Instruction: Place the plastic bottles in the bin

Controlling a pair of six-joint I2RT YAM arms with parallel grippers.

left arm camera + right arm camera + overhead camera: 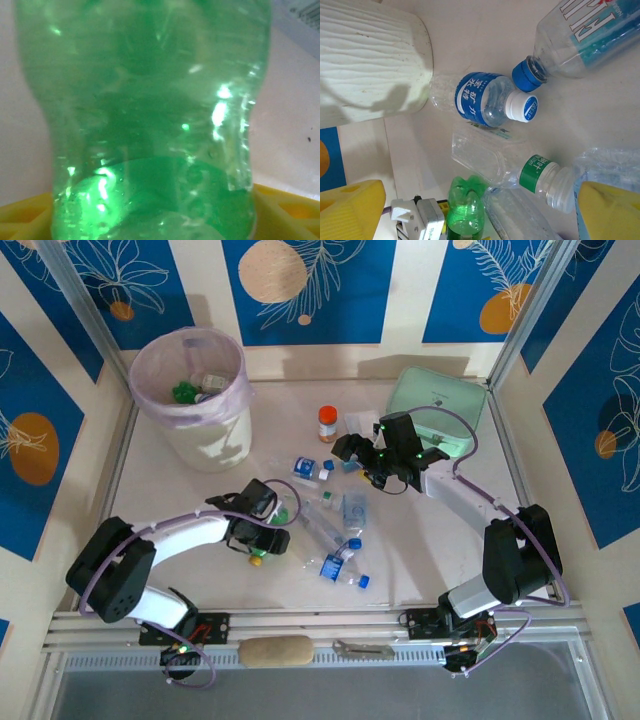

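Your left gripper point(268, 537) straddles a smooth, translucent green bottle point(150, 125); can't tell if it's clamped. Your right gripper point(480, 207) is spread wide over crinkled clear bottles point(485, 100) on the table point(420, 550), near the ribbed white bin point(370, 55).

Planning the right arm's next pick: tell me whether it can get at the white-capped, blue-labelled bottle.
Probably yes: the right gripper is open, and the blue-labelled bottle lies uncovered, nothing lying across it.

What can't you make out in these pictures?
Left wrist view: green bottle blurred, ends cut off by the edges; grip unclear.
Top view: left tool covers most of that bottle.
Top view: items in the bin too small to count.
Right wrist view: big clear bottle label cut off by the edge.
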